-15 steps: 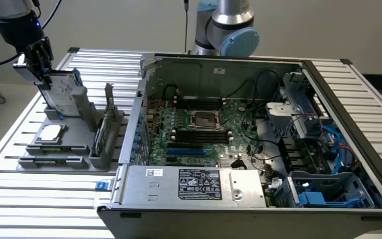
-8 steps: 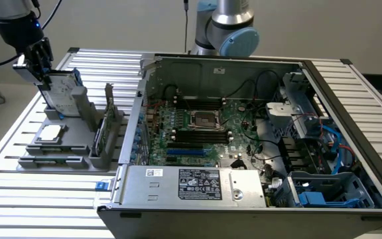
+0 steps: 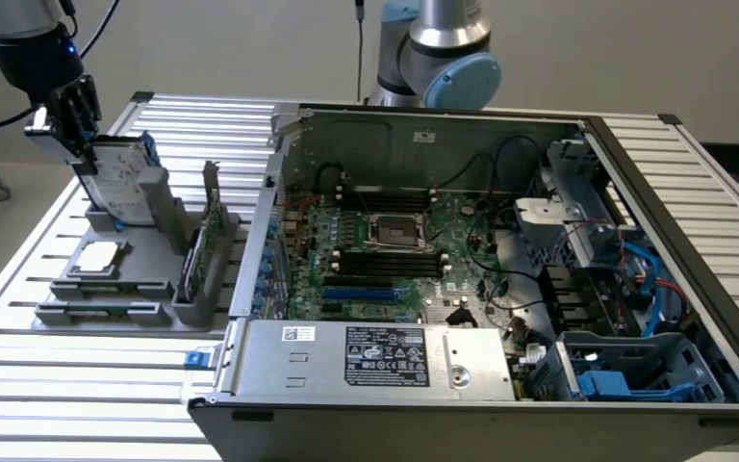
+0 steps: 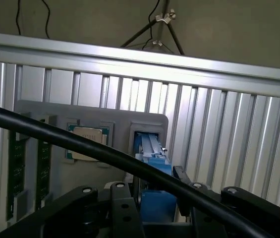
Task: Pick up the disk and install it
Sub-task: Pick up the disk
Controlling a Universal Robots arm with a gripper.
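Disk (image 3: 119,178) stands on edge in a slot of the grey holder (image 3: 113,279) on the worktop (image 3: 74,366), directly under the gripper (image 3: 88,159), well apart from the open computer case (image 3: 498,241) it is meant for. In the wrist view the disk (image 4: 152,153) shows edge-on, its blue rails running away from the gripper (image 4: 154,193) into the holder (image 4: 90,111).

The drive looks a stiff, dense metal slab: probably heavy for its bulk, unbending, with smooth flat faces that could slide under a light pinch. It is likely sensitive to knocks, and the plastic rails would likely flex or snap sooner than the body. The soundest hold appears to be across the two broad faces near the upper edge, clear of the rails.

The gripper is spread wide, its jaws either side of the disk's upper end, a gap showing on each side in the wrist view. Whether a pad already brushes a face cannot be told. It holds nothing, and the disk sits seated in its slot.
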